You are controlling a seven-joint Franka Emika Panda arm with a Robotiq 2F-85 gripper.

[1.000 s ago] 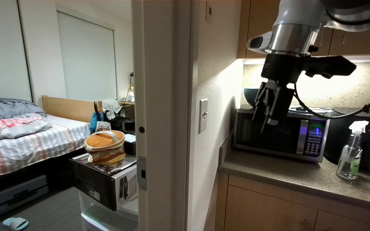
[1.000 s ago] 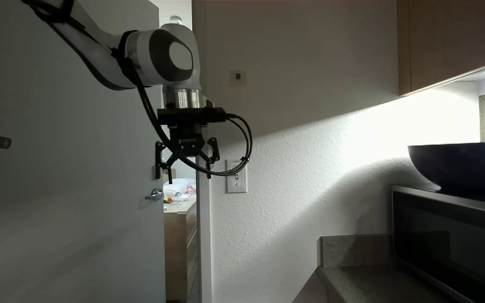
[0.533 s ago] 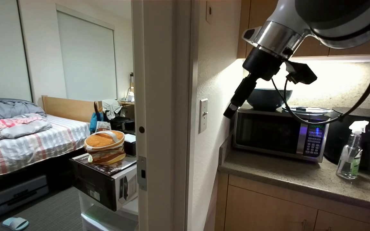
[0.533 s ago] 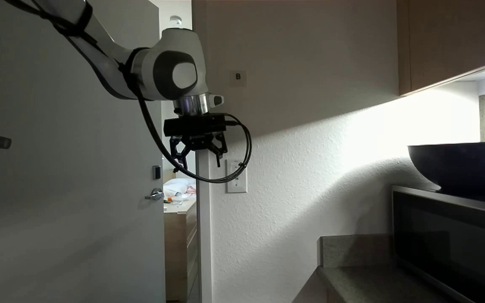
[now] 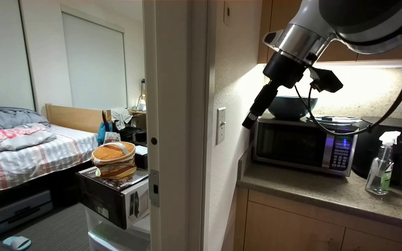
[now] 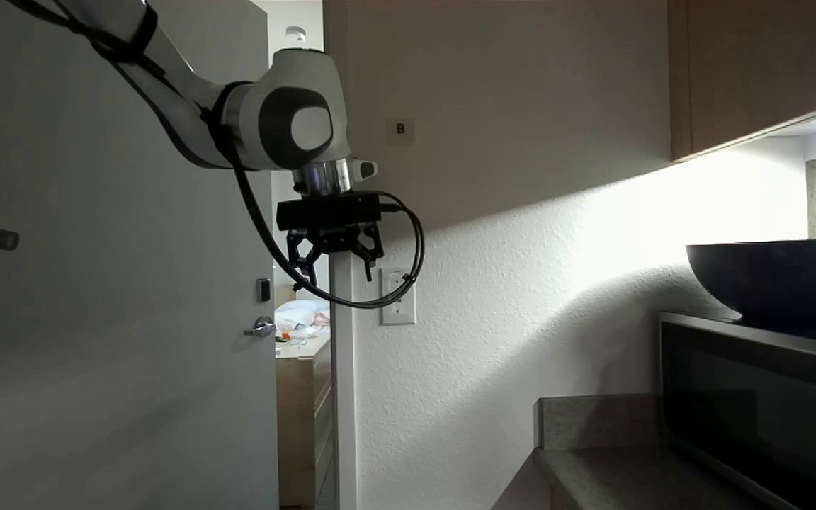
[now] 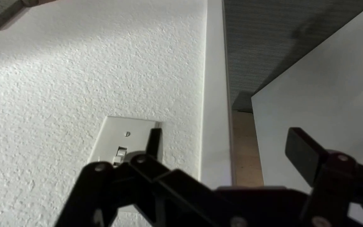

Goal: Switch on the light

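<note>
Jaws nearer the white toggle switch [image 7: 119,155]

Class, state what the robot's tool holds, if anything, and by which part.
Nothing is held: the tool stands open, the toggle light switch outside its gap in the wrist view.

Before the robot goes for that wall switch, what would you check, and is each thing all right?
1. Switch visible in the wrist view: ok.
2. Gripper empty: ok; its fingers stand apart, holding nothing.
3. Gripper lined up with the switch: not ok; the switch lies outside the gap between the fingers.
4. Cable clear of the switch: ok; an exterior view shows space between them.
5. What the switch controls: cannot tell.
</note>
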